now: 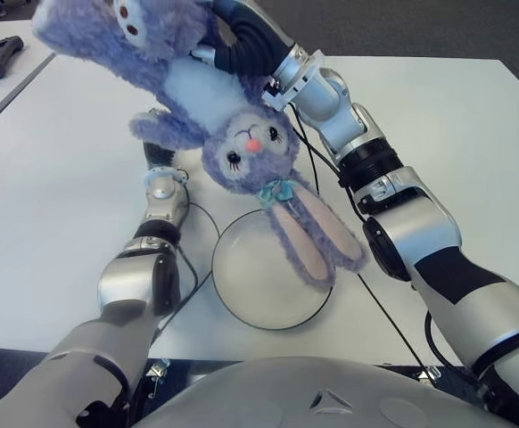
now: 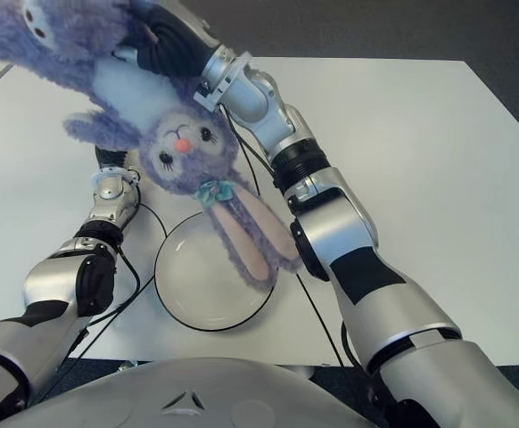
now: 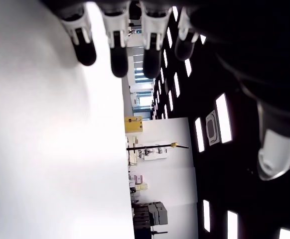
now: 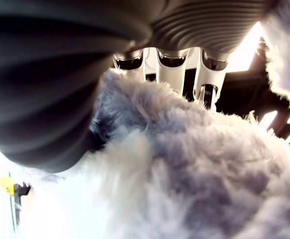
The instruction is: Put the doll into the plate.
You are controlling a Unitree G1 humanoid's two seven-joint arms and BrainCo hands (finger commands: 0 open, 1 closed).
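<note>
white table under plate; right hand dangles doll overhead

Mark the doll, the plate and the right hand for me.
doll [image 1: 246,143]: left eye view, on its upside-down face by the pink nose.
plate [image 1: 258,276]: left eye view, on the bare white inside.
right hand [image 4: 165,64]: right wrist view, on a finger pressed into the doll's fur.
</note>
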